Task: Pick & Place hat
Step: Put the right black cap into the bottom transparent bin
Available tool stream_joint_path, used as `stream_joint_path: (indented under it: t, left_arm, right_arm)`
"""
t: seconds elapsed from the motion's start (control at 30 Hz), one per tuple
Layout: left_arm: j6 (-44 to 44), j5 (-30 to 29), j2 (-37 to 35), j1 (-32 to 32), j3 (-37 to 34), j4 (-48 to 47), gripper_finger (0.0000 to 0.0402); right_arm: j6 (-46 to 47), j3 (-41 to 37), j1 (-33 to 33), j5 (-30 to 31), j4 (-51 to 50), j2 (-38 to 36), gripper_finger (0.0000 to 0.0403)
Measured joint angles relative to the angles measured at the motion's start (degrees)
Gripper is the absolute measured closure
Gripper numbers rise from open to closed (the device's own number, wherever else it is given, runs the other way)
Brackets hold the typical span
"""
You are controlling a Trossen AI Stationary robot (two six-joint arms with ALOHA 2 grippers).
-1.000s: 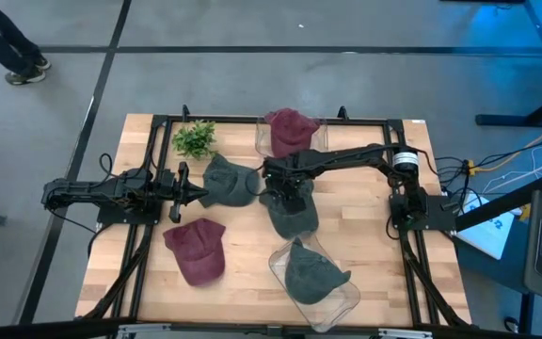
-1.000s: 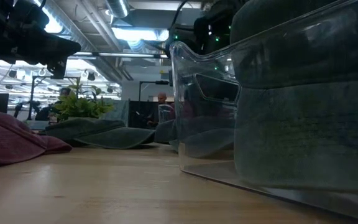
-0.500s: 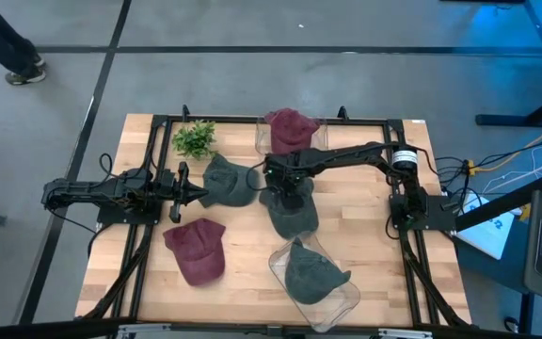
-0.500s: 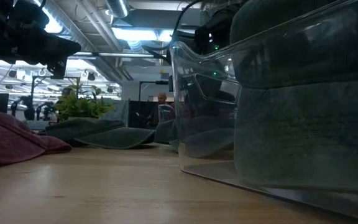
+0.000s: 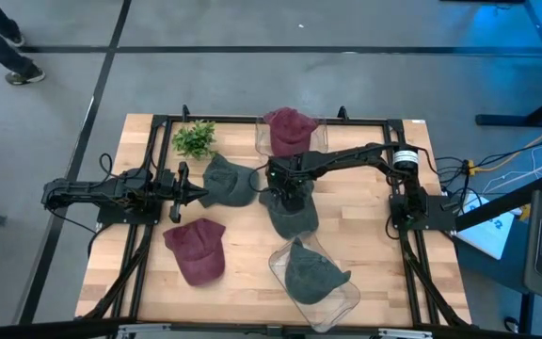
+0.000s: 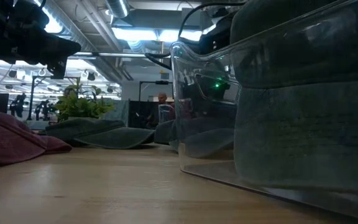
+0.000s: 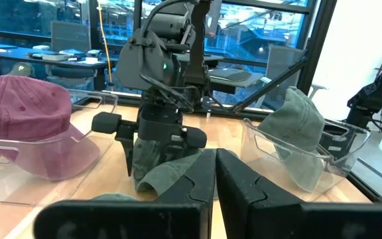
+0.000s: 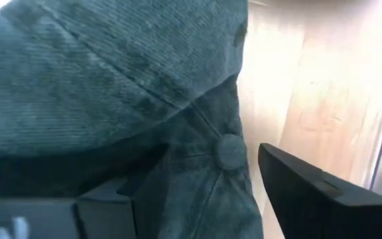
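1. Since the earlier frame the right gripper (image 5: 290, 195) has shifted a little over the middle grey hat (image 5: 293, 215) and its fingers now stand apart, one dark finger (image 8: 310, 192) clear of the cloth beside the crown button; the left arm has not moved.
2. That grey hat lies in the middle of the table, a soft corduroy-like cap with ribbed weave and stitched panel seams meeting at a round cloth button; it is slumped flat on the wood, directly under the right gripper, which seems to touch or nearly touch its far edge, though the overhead view is too coarse to be sure.
3. A second grey hat (image 5: 226, 180) lies just to its left, brim away from the left gripper (image 5: 196, 193), whose fingers are pressed together and hold nothing.
4. A maroon hat (image 5: 198, 250) lies loose on the near-left boards, well apart from the others.
5. Two clear plastic bins with rounded, glossy walls hold hats: the far bin (image 5: 262, 137) a maroon one (image 5: 290, 128), the near bin (image 5: 342, 303) a grey one (image 5: 313, 273).
6. A small leafy green plant (image 5: 194, 138) stands at the far-left corner.
7. The table (image 5: 384, 264) is pale planked wood framed by black rails; bare boards lie open to the right of the middle hat and along the near-left edge.
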State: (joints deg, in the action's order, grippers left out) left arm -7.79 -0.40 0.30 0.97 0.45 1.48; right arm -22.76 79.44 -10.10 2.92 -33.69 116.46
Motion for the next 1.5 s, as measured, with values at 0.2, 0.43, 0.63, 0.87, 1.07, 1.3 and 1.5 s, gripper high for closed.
stream_joint_path:
  t: [0.2, 0.43, 0.63, 0.87, 1.07, 1.3, 1.5]
  left_arm:
    - [0.00, 0.00, 0.00, 0.00, 0.00, 0.00, 0.0391]
    - [0.00, 0.00, 0.01, -0.01, 0.00, 0.00, 0.0390]
    - [0.00, 0.00, 0.00, 0.00, -0.01, 0.00, 0.0393]
    - [0.00, 0.00, 0.01, 0.00, 0.00, 0.00, 0.0393]
    - [0.00, 0.00, 0.02, -0.02, 0.00, 0.00, 0.0389]
    - [0.00, 0.00, 0.00, -0.02, 0.00, 0.00, 0.0391]
    - [0.00, 0.00, 0.02, 0.00, -0.02, 0.00, 0.0389]
  right_arm:
    - [0.26, -0.07, -0.50, -4.54, 0.03, 0.11, 0.0214]
    - [0.92, -0.09, -0.49, -4.91, -0.02, 0.13, 0.0313]
    - [0.92, -0.09, -0.49, -4.58, 0.09, 0.13, 0.0368]
    - [1.09, -0.07, -0.48, -3.46, -0.33, 0.13, 0.0368]
    - [3.14, -0.07, -0.49, -3.37, -1.15, -0.01, 0.0368]
    - [4.16, 1.67, -0.49, -3.37, -4.21, -0.15, 0.0368]
    - [4.24, 4.70, -0.51, -4.30, -7.10, -0.15, 0.0368]
